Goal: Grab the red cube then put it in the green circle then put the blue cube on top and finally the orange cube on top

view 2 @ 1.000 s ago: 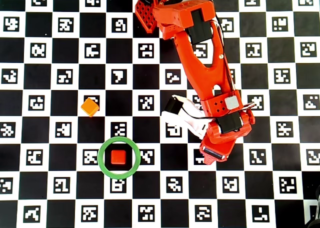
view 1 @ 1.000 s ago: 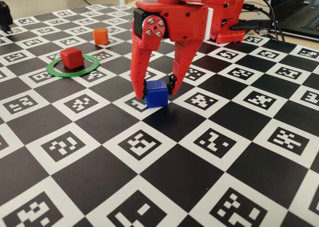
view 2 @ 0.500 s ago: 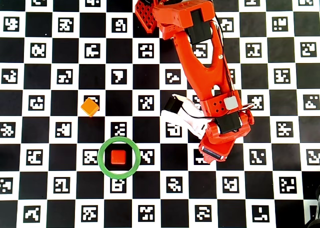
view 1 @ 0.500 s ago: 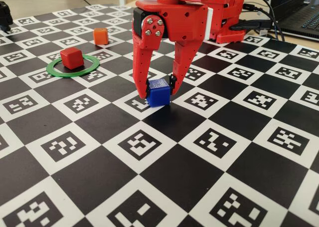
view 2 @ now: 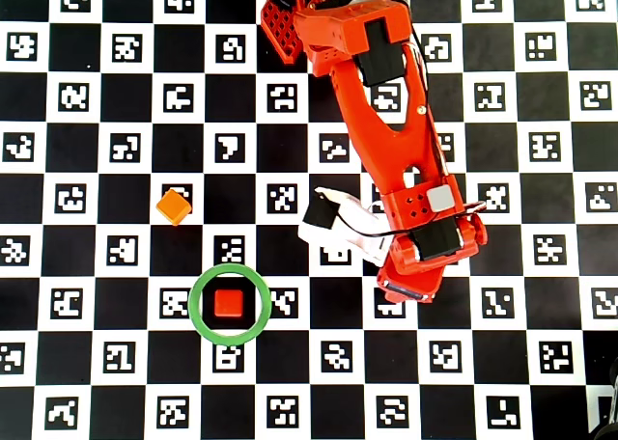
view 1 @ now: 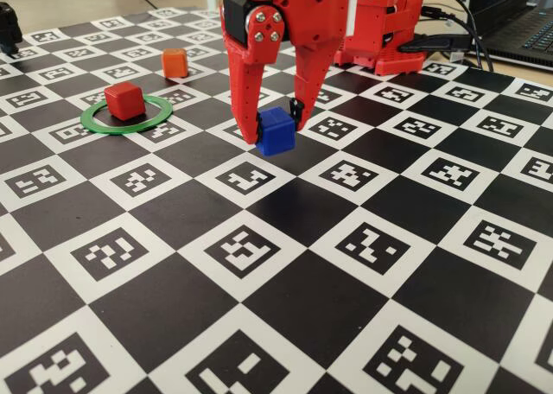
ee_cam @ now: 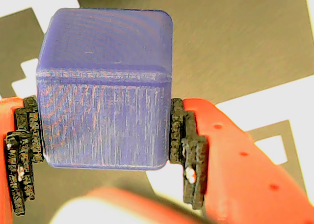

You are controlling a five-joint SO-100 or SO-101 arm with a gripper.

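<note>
Now blue cube (view 1: 277,131) lifted off board, pinched in claw (view 1: 275,133); previously resting.

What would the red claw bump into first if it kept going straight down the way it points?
Probably the black-and-white checkered marker board right underneath. The claw points down, shut on the small matte blue plastic cube, held just above the board, so that cube's bottom would likely touch first. Nothing else seems to lie below it.

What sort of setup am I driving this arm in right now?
Most likely a lab or hobbyist test bench: the checkerboard mat printed with fiducial markers covers the table, a laptop with cables sits behind the arm, and the gripper holds a blue cube.
</note>
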